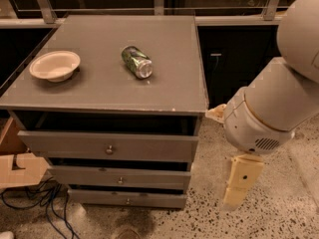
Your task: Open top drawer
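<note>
The top drawer [107, 144] is the tallest grey front of the cabinet [164, 49], with a small round metal knob [109, 150] at its centre. A dark gap shows between its upper edge and the cabinet top. My gripper [242, 182] hangs down at the right of the cabinet, below the big cream arm joint [264, 116], about level with the lower drawers. It is apart from the drawer front and touches nothing.
A white bowl [55, 65] and a green can [136, 61] lying on its side sit on the cabinet top. Two thinner drawers [119, 178] lie below. A cardboard box [15, 168] and cables [40, 203] are on the speckled floor at the left.
</note>
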Robot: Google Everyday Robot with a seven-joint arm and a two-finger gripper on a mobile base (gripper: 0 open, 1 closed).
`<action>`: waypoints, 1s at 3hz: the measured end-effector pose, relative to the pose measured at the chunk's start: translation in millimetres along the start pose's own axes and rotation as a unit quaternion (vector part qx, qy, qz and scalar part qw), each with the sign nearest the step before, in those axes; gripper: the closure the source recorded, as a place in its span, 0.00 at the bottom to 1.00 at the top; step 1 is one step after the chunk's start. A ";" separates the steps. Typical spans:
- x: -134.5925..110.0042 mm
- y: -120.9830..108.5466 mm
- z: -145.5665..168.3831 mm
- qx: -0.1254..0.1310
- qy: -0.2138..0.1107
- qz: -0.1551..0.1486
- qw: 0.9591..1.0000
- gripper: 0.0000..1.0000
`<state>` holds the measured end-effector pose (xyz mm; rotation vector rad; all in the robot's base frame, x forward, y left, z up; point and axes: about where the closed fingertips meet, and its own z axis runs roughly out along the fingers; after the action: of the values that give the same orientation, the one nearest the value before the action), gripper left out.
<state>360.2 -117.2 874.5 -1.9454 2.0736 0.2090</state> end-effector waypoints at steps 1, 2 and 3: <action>0.0 0.0 0.0 0.000 0.000 0.000 1.000 0.00; -2.6 -5.2 37.0 0.017 0.008 0.017 1.000 0.00; 1.7 -17.4 87.3 0.030 0.011 0.042 0.999 0.00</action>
<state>387.0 -94.0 792.9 -1.8364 2.1523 0.1402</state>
